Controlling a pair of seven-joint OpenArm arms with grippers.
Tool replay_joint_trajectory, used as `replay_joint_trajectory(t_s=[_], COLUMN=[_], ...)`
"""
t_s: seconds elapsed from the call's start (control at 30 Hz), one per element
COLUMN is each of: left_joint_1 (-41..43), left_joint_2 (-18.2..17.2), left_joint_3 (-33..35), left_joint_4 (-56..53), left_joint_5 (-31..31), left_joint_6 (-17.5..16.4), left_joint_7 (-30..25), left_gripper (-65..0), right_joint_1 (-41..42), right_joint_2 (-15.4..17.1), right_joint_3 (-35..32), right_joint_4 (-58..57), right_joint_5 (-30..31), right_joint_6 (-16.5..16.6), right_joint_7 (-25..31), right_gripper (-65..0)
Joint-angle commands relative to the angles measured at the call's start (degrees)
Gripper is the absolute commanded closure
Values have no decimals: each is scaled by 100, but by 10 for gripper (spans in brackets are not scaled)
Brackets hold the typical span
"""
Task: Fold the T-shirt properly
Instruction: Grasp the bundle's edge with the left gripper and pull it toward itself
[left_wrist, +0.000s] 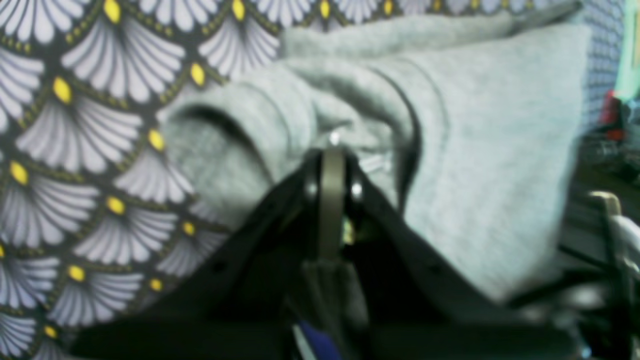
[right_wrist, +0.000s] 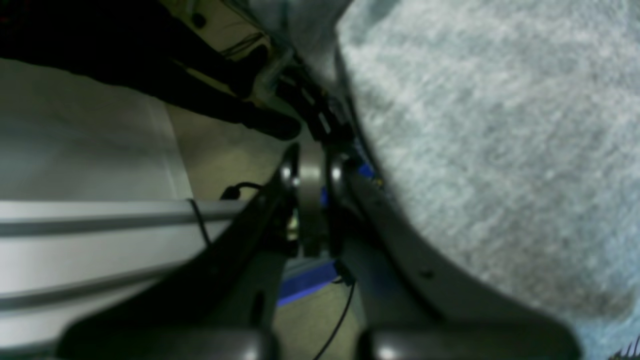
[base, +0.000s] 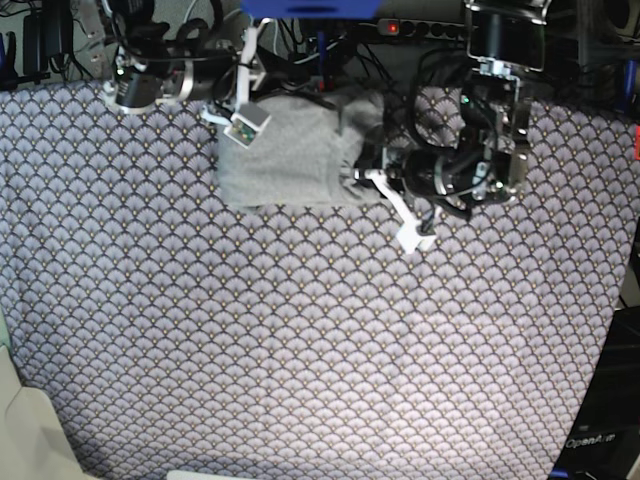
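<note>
Up front, bare patterned cloth (base: 300, 350) covers the surface, its fan scales running unbroken across the near half of the base view. Farther back, near the far edge, the T-shirt (base: 290, 155) lies bunched into a compact grey bundle between the two arms. The left end effector (left_wrist: 332, 145) sits at the bundle's side, its fingers pressed together on a rumpled fold of the shirt, with the yellow-dotted fan cloth showing beside and beyond it in the left wrist view. The right end effector (right_wrist: 311, 150) is at the bundle's far corner, its fingers drawn together; grey fabric fills that view's right side against one finger, but blur hides whether any fabric lies between the tips. Beyond the shirt, cables (base: 350, 60) crowd the back edge.
</note>
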Motion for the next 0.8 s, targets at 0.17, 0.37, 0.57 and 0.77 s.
replay_joint_trajectory(t_s=[0.17, 0.37, 0.57, 0.77], left_joint_1=[-414, -546, -889, -1276], left_joint_2=[281, 369, 404, 343], left_joint_3=[-14, -5, 127, 144], left_joint_4=[-886, -1431, -1423, -1150], left_joint_5=[554, 563, 536, -334], left_joint_6=[-19, -19, -19, 16], left_joint_7=[-217, -823, -779, -234], left_gripper=[0, 0, 0, 0], right_joint_1=[-24, -24, 64, 143], right_joint_2=[26, 26, 26, 52], right_joint_3=[11, 11, 3, 3], right_joint_4=[85, 76, -11, -372], right_joint_5=[149, 140, 132, -510], right_joint_6=[23, 23, 23, 23], right_joint_7=[116, 116, 116, 116], right_gripper=[0, 0, 0, 0])
